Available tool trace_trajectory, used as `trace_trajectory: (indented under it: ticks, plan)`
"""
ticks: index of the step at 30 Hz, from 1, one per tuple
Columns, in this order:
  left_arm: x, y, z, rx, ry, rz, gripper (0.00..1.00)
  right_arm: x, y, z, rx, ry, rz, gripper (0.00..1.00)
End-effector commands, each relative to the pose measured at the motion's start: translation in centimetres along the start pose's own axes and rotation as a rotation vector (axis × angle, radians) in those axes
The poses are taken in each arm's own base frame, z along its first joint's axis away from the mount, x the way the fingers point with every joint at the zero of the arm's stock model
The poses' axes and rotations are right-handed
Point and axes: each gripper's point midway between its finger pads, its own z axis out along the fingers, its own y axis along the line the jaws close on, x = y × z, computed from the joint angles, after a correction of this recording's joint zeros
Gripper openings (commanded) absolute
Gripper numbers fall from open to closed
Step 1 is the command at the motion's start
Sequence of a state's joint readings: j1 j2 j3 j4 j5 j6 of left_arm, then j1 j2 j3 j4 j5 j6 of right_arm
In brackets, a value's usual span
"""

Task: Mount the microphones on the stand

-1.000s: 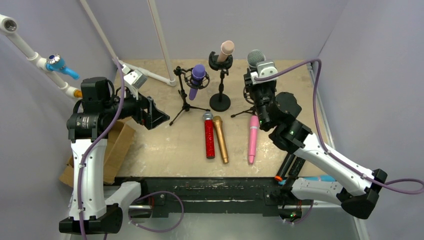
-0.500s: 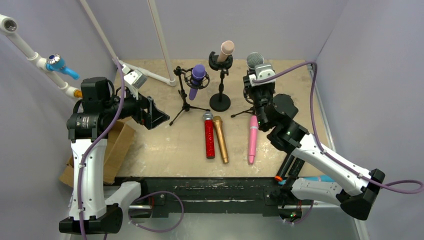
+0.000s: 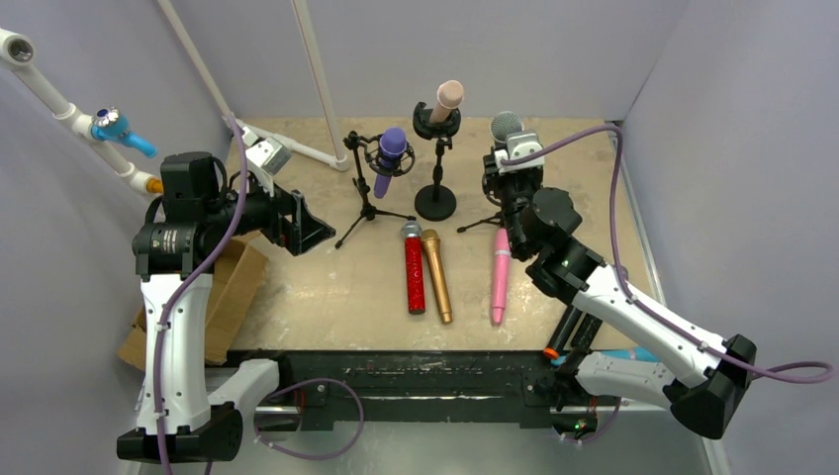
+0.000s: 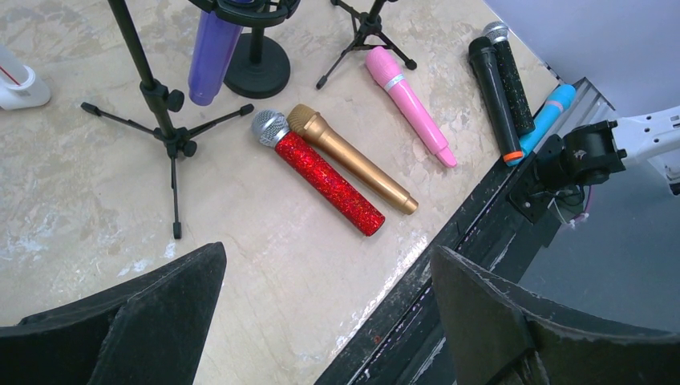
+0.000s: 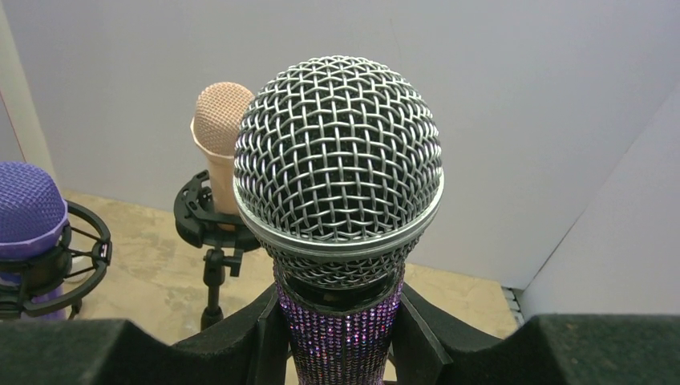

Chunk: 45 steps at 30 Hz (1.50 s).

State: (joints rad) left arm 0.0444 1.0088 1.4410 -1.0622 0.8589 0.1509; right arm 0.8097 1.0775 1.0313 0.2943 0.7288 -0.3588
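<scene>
Two mounted, third in hand.
Right tool (image 5: 341, 325) pinches glittery purple microphone (image 5: 337, 160) (left tool (image 4: 329, 301) spread); gold microphone (image 3: 436, 275), others lie on desk (image 3: 326, 287).

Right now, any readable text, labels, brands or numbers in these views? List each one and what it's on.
No text can be read in any view.
Black motor housing on the left arm: faint pale print, too small to read.
Glittery purple microphone, red microphone, gold microphone, pink microphone: no brand, number or sign visible.
</scene>
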Motion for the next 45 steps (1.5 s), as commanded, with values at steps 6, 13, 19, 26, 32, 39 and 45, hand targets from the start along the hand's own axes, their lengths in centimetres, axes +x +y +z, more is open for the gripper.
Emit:
trace_trajectory:
  ticks: [6, 13, 19, 26, 32, 39, 45]
  plan:
    - [-0.6, 0.2, 0.1, -0.005, -0.018, 0.034, 1.0, 1.9, -0.9, 0.3, 0.042, 0.009, 0.062, 0.0]
    - [-0.2, 0.4, 0.2, -0.008, -0.008, 0.029, 1.0, 5.2, -1.1, 0.4, 0.055, 0.053, 0.057, 0.0]
    - [-0.2, 0.5, 0.2, -0.009, -0.005, 0.03, 1.0, 8.0, -1.9, 0.9, 0.091, 0.073, 0.054, 0.0]
    - [-0.1, 0.5, 0.1, -0.013, -0.003, 0.039, 1.0, 10.1, -2.5, 2.2, 0.14, 0.115, 0.039, 0.0]
    - [0.1, 0.9, 0.1, -0.03, 0.006, 0.054, 1.0, 11.8, -3.3, 2.8, 0.159, 0.128, 0.057, 0.04]
    - [0.7, 1.1, 0.4, -0.019, 0.031, 0.037, 1.0, 12.8, -2.6, 3.6, 0.106, 0.166, 0.084, 0.53]
    - [1.5, 1.8, 0.8, -0.034, 0.049, 0.033, 1.0, 10.6, -2.1, 2.8, 0.03, 0.182, 0.145, 0.99]
